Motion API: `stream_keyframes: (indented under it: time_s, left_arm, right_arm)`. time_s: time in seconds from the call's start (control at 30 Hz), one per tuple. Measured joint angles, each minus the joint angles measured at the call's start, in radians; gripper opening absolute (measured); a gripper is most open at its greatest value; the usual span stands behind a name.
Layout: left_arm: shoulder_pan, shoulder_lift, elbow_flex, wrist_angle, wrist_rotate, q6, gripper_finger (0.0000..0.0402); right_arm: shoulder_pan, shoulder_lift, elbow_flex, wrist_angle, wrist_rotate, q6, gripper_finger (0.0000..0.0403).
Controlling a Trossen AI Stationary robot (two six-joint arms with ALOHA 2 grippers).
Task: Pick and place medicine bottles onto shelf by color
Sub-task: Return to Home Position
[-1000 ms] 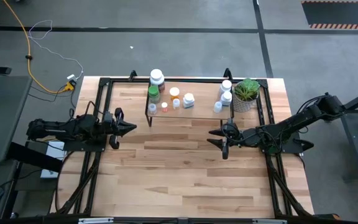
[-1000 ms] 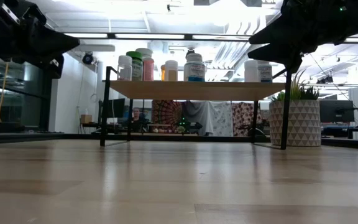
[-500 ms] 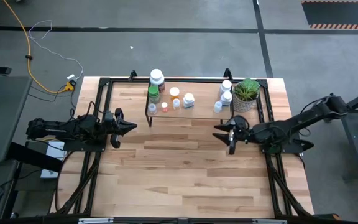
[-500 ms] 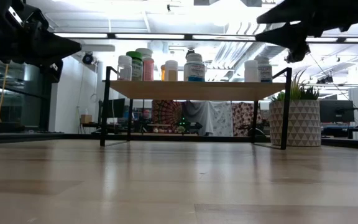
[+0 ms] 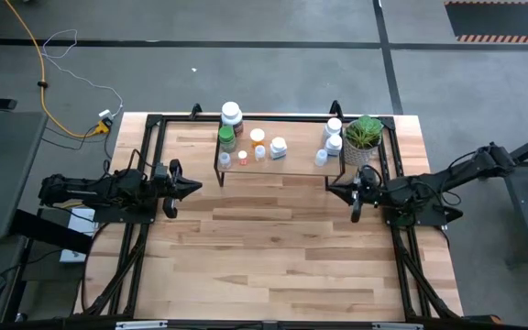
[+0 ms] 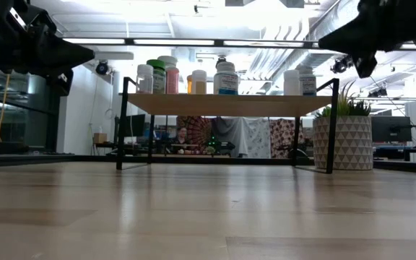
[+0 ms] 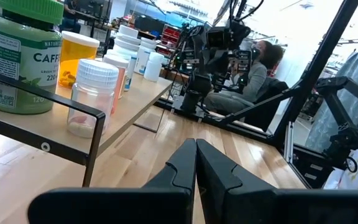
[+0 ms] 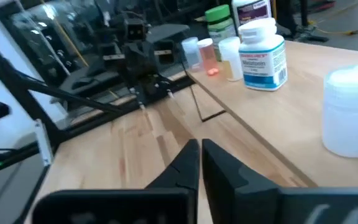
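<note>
The shelf stands at the far middle of the table on thin black legs. Several medicine bottles stand on it: a green one, an orange one, white ones and a white group at its right end. My left gripper hovers shut at the table's left, level with the shelf's near edge. My right gripper hovers shut just near of the shelf's right end. Neither holds anything.
A potted green plant stands on the table right of the shelf, close to my right arm. A black frame runs round the table's edges. The near half of the tabletop holds no objects. A person sits in the room behind.
My right gripper has drawn back toward the table's right edge, away from the middle, and now sits near the plant. The left arm and the bottles have stayed where they were.
</note>
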Motion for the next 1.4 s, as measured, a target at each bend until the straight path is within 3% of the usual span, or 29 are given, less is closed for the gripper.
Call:
stream_keyframes:
  time_s: [0.17, 0.47, 0.67, 1.03, 1.4]
  left_arm:
    - [0.000, 0.000, 0.000, 0.000, 0.000, 0.000, 0.0001]
    - [0.000, 0.000, 0.000, 0.000, 0.000, 0.000, 0.0000]
    - [0.000, 0.000, 0.000, 0.000, 0.000, 0.000, 0.0001]
    - [0.000, 0.000, 0.000, 0.000, 0.000, 0.000, 0.0001]
    - [0.000, 0.000, 0.000, 0.000, 0.000, 0.000, 0.0001]
  right_arm:
    - [-0.083, -0.082, -0.088, 0.098, -0.138, -0.017, 0.0017]
    - [-0.348, -0.195, -0.128, 0.087, -0.370, -0.072, 0.0002]
    - [-0.360, -0.267, -0.190, 0.086, -0.481, -0.085, 0.0001]
    - [-0.283, -0.429, -0.261, 0.086, -0.439, -0.159, 0.0000]
    - [-0.283, -0.510, -0.294, 0.013, -0.399, -0.235, 0.0000]
